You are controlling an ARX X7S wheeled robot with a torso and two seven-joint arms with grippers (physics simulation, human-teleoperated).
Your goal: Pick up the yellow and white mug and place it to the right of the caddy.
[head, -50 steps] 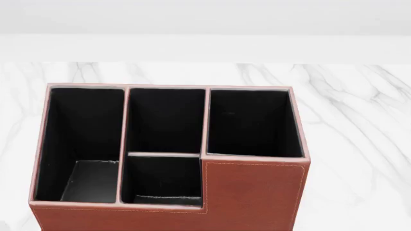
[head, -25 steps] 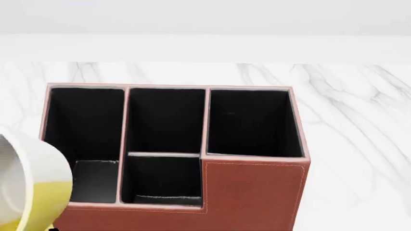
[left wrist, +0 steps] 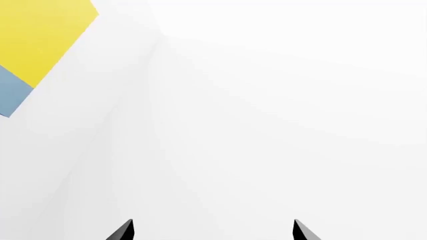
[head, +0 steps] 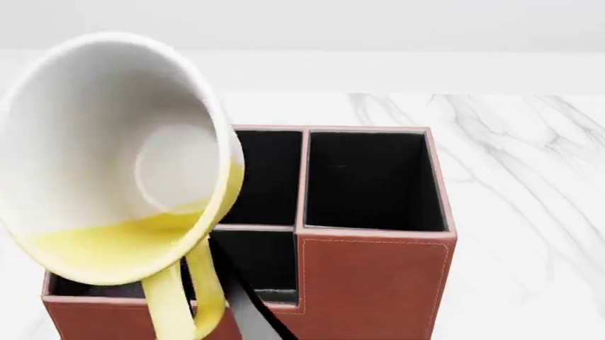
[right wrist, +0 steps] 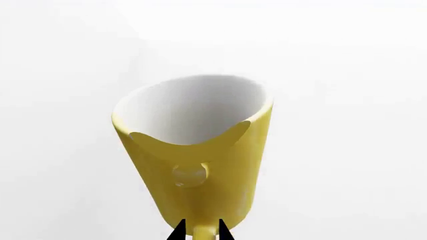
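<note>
The yellow and white mug (head: pixel 113 163) hangs in the air close to the head camera, tilted so its white inside faces me, with its yellow handle (head: pixel 180 297) pointing down. It hides the left compartments of the reddish-brown caddy (head: pixel 378 276) behind it. In the right wrist view the mug (right wrist: pixel 193 150) stands just beyond my right gripper (right wrist: pixel 199 232), whose two black fingertips are shut on the handle. A black finger (head: pixel 248 312) shows beside the handle in the head view. My left gripper (left wrist: pixel 212 230) is open and empty, facing a white wall.
The caddy stands on a white marble table (head: pixel 529 177) that stretches away to its right and behind it. A white wall closes the back. A yellow and blue panel (left wrist: pixel 40 35) shows in the left wrist view.
The mug has risen from the lower left edge of the head view to fill its left half, now covering the caddy's left compartments. The caddy has not moved.
</note>
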